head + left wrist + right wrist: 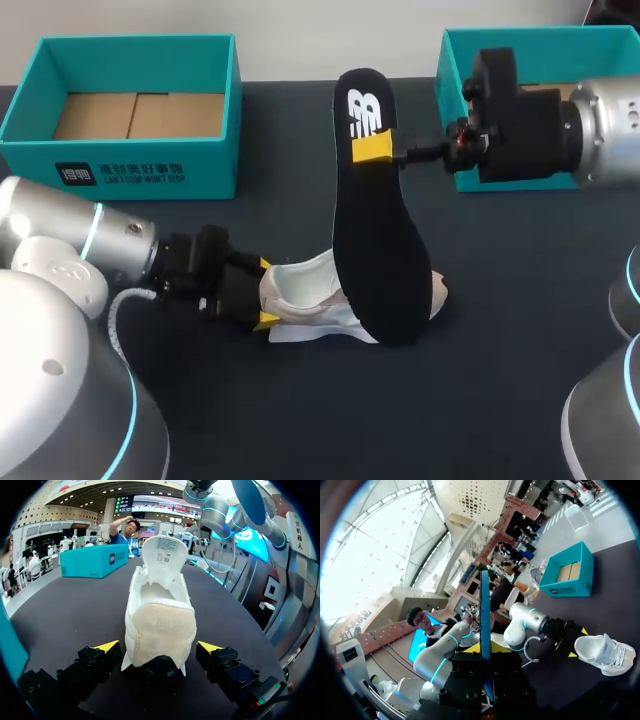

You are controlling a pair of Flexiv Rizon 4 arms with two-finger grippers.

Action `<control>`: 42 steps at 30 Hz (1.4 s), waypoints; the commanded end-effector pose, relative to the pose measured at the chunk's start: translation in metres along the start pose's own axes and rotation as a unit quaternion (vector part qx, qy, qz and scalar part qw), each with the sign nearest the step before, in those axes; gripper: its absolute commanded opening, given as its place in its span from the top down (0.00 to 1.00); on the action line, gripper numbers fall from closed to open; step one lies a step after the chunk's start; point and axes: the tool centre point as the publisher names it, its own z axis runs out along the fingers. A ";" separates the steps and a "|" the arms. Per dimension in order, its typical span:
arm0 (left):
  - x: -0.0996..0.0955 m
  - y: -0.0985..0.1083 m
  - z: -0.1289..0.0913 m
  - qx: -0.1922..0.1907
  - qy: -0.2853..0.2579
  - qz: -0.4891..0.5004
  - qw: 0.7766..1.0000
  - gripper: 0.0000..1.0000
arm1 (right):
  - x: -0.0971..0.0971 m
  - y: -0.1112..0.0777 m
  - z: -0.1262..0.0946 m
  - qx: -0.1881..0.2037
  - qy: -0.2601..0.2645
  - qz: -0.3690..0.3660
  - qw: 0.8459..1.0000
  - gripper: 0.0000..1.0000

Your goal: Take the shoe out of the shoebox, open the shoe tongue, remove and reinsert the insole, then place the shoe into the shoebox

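Observation:
A white shoe (305,300) lies on the dark table, heel toward my left arm. My left gripper (265,293) is open with the heel between its yellow tips. In the left wrist view the shoe (160,615) runs away from the gripper (159,650), its tongue lifted at the far end. A black insole (375,250) hangs upright above the shoe, its lower end at the shoe's toe. My right gripper (375,148) is shut on its upper part. In the right wrist view the insole (485,625) shows edge-on between the fingers of my right gripper (485,649), with the shoe (605,652) beyond.
An open teal shoebox (130,160) with a cardboard floor stands at the back left. A second teal box (470,50) stands at the back right, partly behind my right arm. The second box also shows ahead of the left gripper.

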 end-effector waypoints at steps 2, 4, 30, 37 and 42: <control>-0.007 -0.015 -0.017 -0.088 0.005 -0.025 0.996 0.00 | -0.001 0.002 0.004 0.001 0.000 0.001 1.000 1.00; -0.007 -0.019 -0.021 -0.114 0.014 -0.036 0.993 0.00 | -0.001 0.002 0.004 0.001 0.000 0.001 1.000 1.00; 0.014 -0.038 -0.027 -0.338 0.025 0.003 0.941 0.00 | -0.001 0.002 0.004 0.001 0.000 0.001 1.000 1.00; 0.014 -0.038 -0.027 -0.338 0.025 0.003 0.941 0.00 | -0.001 0.002 0.004 0.001 0.000 0.001 1.000 1.00; 0.023 -0.047 -0.020 -0.366 -0.011 0.016 0.930 0.00 | -0.001 0.002 0.004 0.001 0.000 0.001 1.000 1.00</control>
